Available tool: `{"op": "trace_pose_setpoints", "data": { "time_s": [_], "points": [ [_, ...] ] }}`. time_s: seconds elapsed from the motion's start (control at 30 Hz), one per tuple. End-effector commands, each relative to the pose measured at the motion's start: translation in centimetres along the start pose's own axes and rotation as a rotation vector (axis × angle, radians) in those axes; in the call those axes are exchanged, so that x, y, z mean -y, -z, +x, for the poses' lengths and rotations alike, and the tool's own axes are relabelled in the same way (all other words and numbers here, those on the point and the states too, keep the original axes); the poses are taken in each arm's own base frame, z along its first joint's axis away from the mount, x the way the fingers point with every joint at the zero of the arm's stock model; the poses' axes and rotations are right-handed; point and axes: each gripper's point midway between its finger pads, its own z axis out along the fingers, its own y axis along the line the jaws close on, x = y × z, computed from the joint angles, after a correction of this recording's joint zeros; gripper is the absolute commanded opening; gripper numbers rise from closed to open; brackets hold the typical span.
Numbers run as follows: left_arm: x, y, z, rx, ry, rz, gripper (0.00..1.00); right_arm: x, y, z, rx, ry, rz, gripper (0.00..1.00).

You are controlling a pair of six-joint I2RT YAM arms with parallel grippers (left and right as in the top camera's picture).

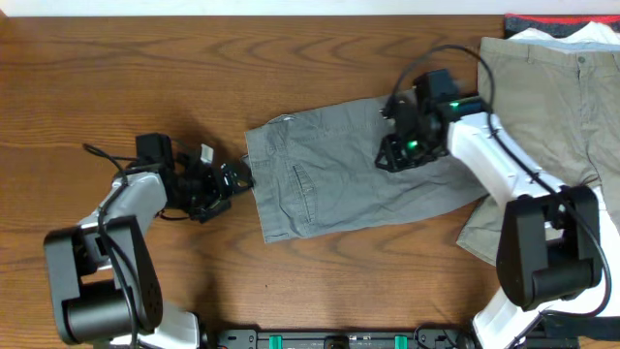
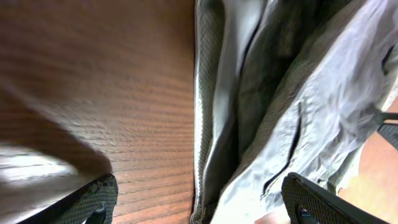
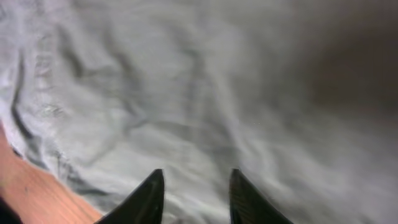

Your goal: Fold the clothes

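Open passage over bare table (image 1: 145,78) at far left and along the far edge. Near left taken up by left arm (image 1: 136,199). Mid-table blocked low by grey shorts (image 1: 329,184), folded flat. Right end covered by khaki trousers (image 1: 562,107), with right arm (image 1: 484,155) lying over where both garments meet.

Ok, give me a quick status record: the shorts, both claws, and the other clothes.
shorts: grey shorts, lying wrinkled mid-table, waistband toward the left arm, folded in half lengthwise
left claw: open wide at the waistband edge
right claw: low over the leg end of the shorts, jaws slightly apart
other clothes: khaki trousers at the right side; white garment and red-black garment at the top right corner
surface: wooden table
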Motion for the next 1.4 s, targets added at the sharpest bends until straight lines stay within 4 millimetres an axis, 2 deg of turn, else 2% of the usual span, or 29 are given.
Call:
{"op": "trace_pose_setpoints", "data": {
  "time_s": [0.0, 0.1, 0.3, 0.4, 0.63, 0.83, 1.0, 1.13, 1.23, 1.37],
  "points": [
    [-0.9, -1.5, 1.0, -0.06, 0.062, 0.004, 0.86, -2.1, -1.8, 0.6, -0.039, 0.039, -0.02, 0.24],
    [-1.5, -2.6, 1.4, -0.091, 0.133, -0.005, 0.86, -2.8, -3.3, 1.1, -0.073, 0.011, -0.006, 0.17],
    [-1.8, -4.9, 2.3, -0.145, 0.173, -0.023, 0.85, -3.0, -6.5, 3.0, -0.172, -0.025, -0.001, 0.1],
    [-1.9, -5.6, 2.6, -0.157, 0.195, -0.042, 0.81, -3.0, -7.4, 3.6, -0.2, -0.026, 0.001, 0.08],
    [-2.8, -5.8, 2.5, -0.142, 0.201, -0.098, 0.68, -3.2, -7.5, 3.7, -0.202, -0.012, -0.001, 0.09],
    [-4.6, -4.7, 3.0, -0.127, 0.269, -0.233, 0.67, -3.2, -7.5, 3.8, -0.205, -0.008, -0.001, 0.08],
    [-5.1, -3.3, 2.3, -0.059, 0.263, -0.317, 0.68, -3.2, -7.5, 3.6, -0.197, -0.005, -0.001, 0.09],
    [-4.4, -4.1, 2.6, -0.066, 0.229, -0.325, 0.69, -3.2, -7.6, 3.4, -0.189, -0.002, -0.002, 0.09],
    [-4.0, -5.2, 3.0, -0.081, 0.226, -0.328, 0.73, -3.2, -7.6, 3.3, -0.188, -0.002, -0.002, 0.09],
    [-3.3, -6.6, 3.6, -0.101, 0.209, -0.324, 0.73, -3.2, -7.6, 3.3, -0.188, -0.002, -0.002, 0.09]
  ]
}}
